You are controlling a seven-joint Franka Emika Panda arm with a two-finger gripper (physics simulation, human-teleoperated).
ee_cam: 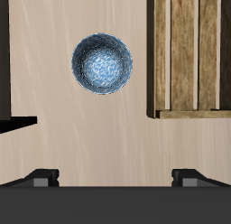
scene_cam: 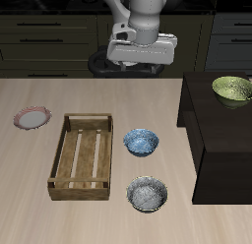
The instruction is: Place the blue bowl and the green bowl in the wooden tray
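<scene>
Gripper (ee_cam: 115, 177) high up behind blue bowl (ee_cam: 102, 62), fingers wide apart, empty. Wooden tray (scene_cam: 66, 150) at bowl's 9 o'clock, ready to receive.

I see a grey speckled bowl (scene_cam: 147, 194) near the table's front edge, a small pink plate (scene_cam: 31, 117), and a dark shelf (scene_cam: 222, 140).

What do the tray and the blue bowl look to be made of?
The tray looks like unpainted light-brown wood: separate slats with grain lines show in its bottom and sides. The blue bowl seems to be glazed ceramic, judging by its mottled blue-and-white inside and pale rim, though a render leaves that open.
</scene>
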